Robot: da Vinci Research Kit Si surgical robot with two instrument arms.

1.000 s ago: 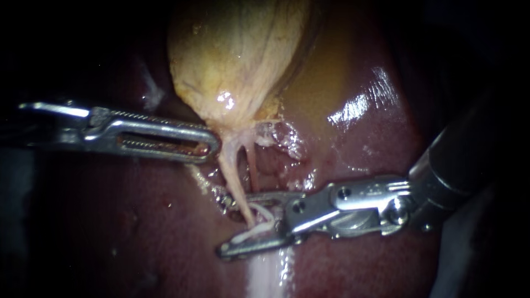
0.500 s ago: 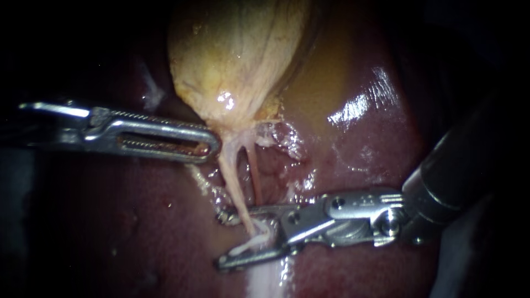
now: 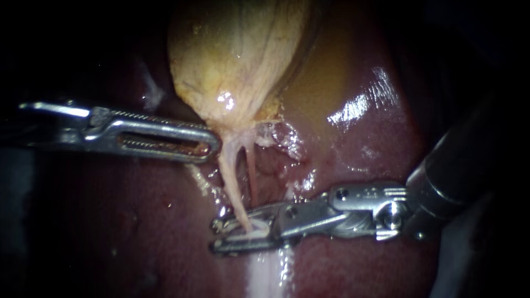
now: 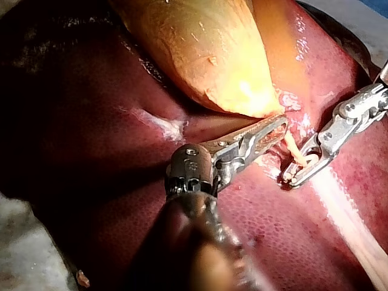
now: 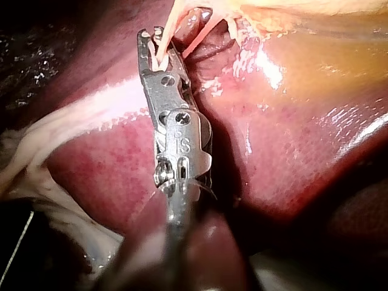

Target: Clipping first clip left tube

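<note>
Endoscope view: the right instrument [image 3: 216, 235] enters from the right and lies low across the liver [image 3: 359, 138]. Its jaws are clamped almost together on the lower end of the left tube [image 3: 231, 179], with a pale clip [image 3: 255, 234] seated between them around that tube. The left tube runs down from the neck of the gallbladder [image 3: 237, 60] into the jaws. The thinner, redder right tube [image 3: 253, 176] lies just beside it and passes behind the upper jaw. The left instrument [image 3: 210, 144] enters from the left, its tip touching the gallbladder neck. Whether this instrument holds tissue cannot be determined.
</note>
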